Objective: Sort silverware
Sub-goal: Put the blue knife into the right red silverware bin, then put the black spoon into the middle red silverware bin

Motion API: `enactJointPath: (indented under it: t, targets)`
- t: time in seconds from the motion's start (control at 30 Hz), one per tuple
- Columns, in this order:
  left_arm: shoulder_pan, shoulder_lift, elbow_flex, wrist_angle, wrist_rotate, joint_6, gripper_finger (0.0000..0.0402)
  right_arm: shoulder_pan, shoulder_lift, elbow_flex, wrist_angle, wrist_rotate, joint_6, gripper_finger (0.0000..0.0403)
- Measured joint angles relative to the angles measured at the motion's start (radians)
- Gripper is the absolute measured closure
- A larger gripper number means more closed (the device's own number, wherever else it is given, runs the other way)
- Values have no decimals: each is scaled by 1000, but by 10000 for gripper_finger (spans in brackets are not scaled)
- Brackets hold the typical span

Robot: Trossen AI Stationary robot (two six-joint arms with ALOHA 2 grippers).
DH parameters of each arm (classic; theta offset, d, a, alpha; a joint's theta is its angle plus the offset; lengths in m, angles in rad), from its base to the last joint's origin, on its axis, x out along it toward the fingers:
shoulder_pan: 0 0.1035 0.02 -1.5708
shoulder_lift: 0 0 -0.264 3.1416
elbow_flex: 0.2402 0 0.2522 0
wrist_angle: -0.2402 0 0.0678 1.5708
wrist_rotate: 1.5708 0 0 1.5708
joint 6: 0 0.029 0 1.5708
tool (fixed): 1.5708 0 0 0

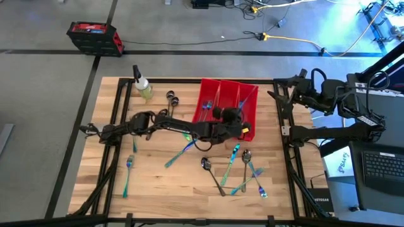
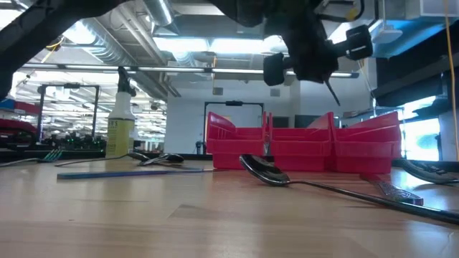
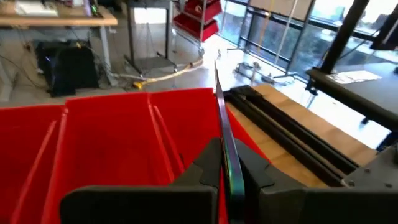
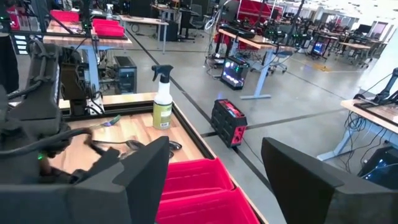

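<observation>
Three long red bins [image 1: 227,104] stand side by side at the table's far middle. My left gripper [image 1: 237,121] reaches over their near right part, shut on a thin iridescent piece of silverware [image 3: 222,118] that shows edge on; which kind it is I cannot tell. Loose silverware lies flat on the wood: a fork [image 1: 128,171], a blue piece [image 1: 179,154], a dark spoon [image 1: 212,171], several pieces [image 1: 247,169] near the front right, and dark spoons [image 1: 172,98] by the bins' left. My right gripper [image 1: 278,92] hangs open at the table's right edge, with nothing between its fingers [image 4: 140,171]. My left gripper pinches the thin piece between its two fingers [image 3: 205,163], with the hold beside [image 3: 227,155]. The piece runs along the fingers and sticks out well past them; its free end [image 3: 216,67] hangs over the red bins. It is lifted clear of the table, and its tip [image 2: 331,92] slants down.
A spray bottle [image 1: 142,86] with yellowish liquid stands at the far left of the table. Black frame rails [image 1: 283,126] run along the table's left and right sides. Bare wood lies at the front left and front middle.
</observation>
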Motion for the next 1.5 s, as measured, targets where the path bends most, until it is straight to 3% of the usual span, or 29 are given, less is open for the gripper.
enactJointPath:
  t: [0.33,0.73,0.9,1.1,1.5]
  targets:
    - [28,0,-1,-208,121,-289,401,0,0,0,-1,-3,0,164]
    - [66,0,-2,-259,258,-417,401,0,0,0,-5,-1,0,164]
    - [87,0,-2,-244,299,-411,398,0,0,0,-7,0,0,164]
    - [91,0,-2,-200,363,-373,361,0,0,0,-32,1,0,164]
    - [84,-1,-2,-81,365,-231,301,0,0,0,-42,-1,1,164]
